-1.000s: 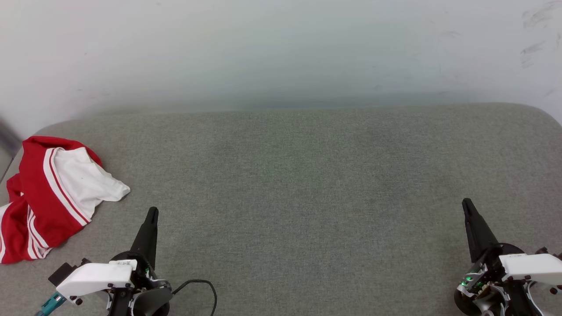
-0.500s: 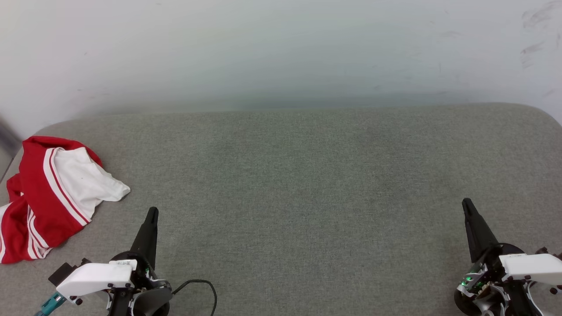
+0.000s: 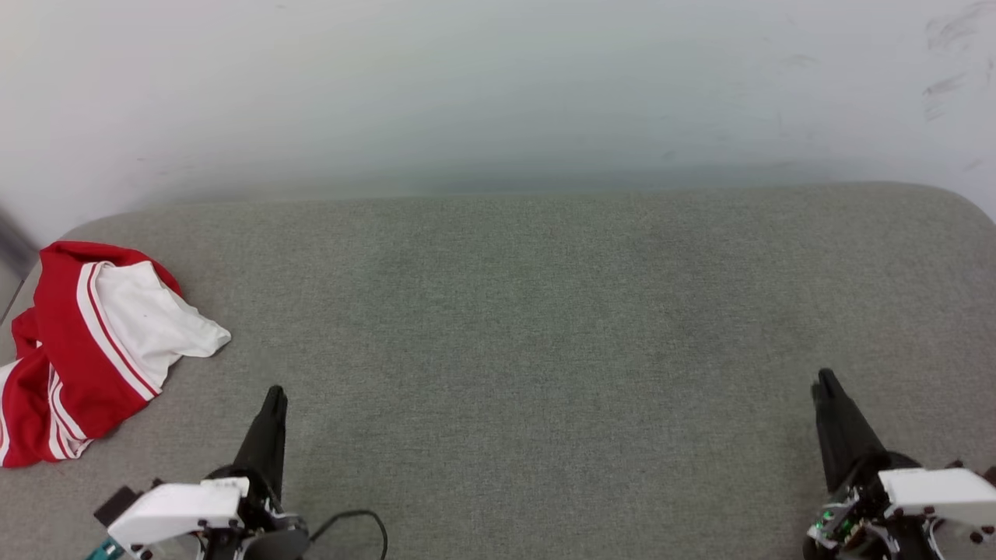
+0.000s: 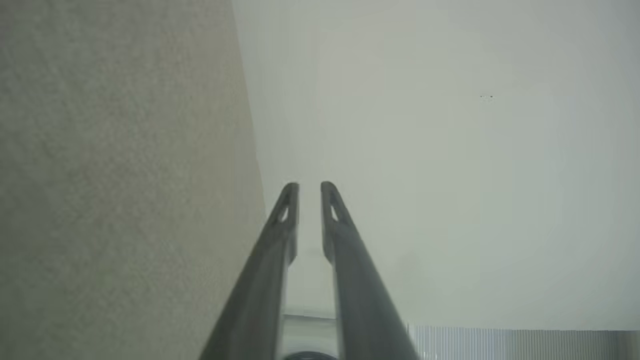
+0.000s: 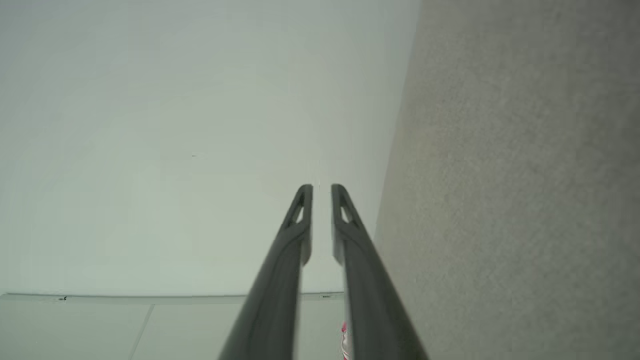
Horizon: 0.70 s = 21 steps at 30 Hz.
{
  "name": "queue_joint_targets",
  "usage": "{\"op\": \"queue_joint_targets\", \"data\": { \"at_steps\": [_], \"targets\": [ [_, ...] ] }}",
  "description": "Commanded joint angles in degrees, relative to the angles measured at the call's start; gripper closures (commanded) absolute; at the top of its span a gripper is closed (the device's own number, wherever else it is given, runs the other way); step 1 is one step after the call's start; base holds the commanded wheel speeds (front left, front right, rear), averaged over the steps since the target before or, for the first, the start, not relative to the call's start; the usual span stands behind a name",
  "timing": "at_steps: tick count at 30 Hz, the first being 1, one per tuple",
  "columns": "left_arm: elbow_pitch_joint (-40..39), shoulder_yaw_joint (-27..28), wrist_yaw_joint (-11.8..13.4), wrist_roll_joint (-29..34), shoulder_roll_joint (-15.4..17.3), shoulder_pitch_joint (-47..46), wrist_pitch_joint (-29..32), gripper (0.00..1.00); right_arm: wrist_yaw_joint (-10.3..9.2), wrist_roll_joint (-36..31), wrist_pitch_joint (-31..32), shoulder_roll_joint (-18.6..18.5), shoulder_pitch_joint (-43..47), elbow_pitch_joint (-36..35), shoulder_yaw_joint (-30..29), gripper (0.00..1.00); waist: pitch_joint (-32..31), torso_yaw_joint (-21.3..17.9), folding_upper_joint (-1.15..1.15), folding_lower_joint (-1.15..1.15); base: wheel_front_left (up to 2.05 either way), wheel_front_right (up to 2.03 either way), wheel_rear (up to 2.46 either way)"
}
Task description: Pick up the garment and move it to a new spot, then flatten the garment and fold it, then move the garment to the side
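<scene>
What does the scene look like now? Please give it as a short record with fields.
garment: red and white, crumpled heap at the left edge of the surface, not held
left gripper: jaws a little apart, empty, near the garment but not touching it
right gripper: jaws a little apart, empty, at the lower right of the head view
surface: gray fabric, wall behind it
pick-up: not yet begun

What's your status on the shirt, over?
Left gripper and right gripper slightly open, empty. Shirt crumpled at left edge of the grey pad, untouched. Nothing between left gripper and shirt.
</scene>
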Motion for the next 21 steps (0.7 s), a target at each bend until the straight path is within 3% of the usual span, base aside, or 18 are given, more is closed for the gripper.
{"op": "queue_joint_targets", "data": {
  "at_steps": [1,21],
  "targets": [
    [-0.16,-0.14,0.0,0.16,0.0,0.15,-0.31,0.0,0.0,-0.2,-0.3,-0.01,0.15,-0.15,0.2,0.0,0.03,0.0,0.0,0.0,0.0,0.0,0.0],
    [-2.7,0.03,-0.05,2.73,0.03,2.67,-5.56,0.0,0.0,-9.08,-5.57,0.01,1.46,-1.87,1.48,0.0,0.07,-0.06,0.0,0.0,0.0,0.0,0.0]
  ]
}}
